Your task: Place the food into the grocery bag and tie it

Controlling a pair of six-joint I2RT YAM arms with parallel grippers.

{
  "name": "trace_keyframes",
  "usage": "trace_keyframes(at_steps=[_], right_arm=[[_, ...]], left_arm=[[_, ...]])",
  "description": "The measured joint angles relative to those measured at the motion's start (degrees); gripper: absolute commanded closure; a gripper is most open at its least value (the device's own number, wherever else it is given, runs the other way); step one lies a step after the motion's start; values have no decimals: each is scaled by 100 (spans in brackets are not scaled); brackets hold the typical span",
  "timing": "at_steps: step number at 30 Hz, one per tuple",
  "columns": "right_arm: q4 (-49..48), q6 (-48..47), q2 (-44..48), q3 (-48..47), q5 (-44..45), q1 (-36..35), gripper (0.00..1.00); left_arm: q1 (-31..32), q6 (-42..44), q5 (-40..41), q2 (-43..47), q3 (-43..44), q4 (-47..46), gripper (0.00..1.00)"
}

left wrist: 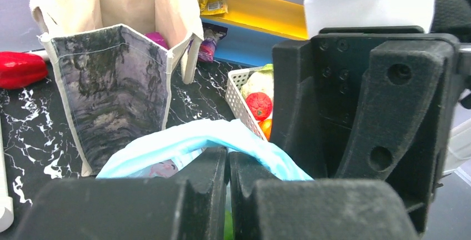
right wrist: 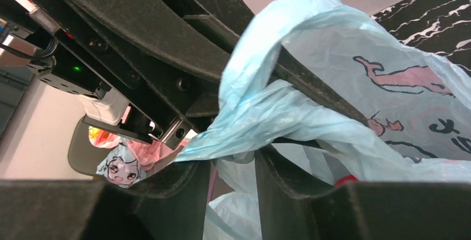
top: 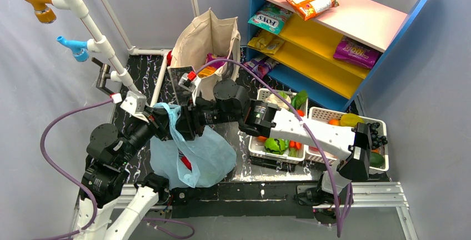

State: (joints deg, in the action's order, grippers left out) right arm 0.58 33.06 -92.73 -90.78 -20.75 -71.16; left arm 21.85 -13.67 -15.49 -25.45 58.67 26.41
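Evidently the left gripper (left wrist: pixel 228 154) is pinched tight on a handle of the grocery bag (top: pixel 208 156). The right gripper (right wrist: pixel 233 159), beside that handle, stands half apart, and its hold cannot be told.

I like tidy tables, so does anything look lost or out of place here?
Yes. One shiny red vegetable lies alone on the black table, left of the beige tote. The rest sits in the white baskets or the blue grocery bag, so this one looks left behind.
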Motion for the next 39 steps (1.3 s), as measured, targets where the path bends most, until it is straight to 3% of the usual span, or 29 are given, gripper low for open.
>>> trace_keyframes(at_steps=[4,23,39], right_arm=[[302,-33,0,-170,262,-122,98],[2249,-66,83,-970,2400,-149,99],[3418,-46,-76,-2006,3550,-164,99]], left_arm=[[-4,79,76,0,0,68,100],[4,212,-267,317,428,1263,100],[2,776,-2494,-114,979,2061,100]])
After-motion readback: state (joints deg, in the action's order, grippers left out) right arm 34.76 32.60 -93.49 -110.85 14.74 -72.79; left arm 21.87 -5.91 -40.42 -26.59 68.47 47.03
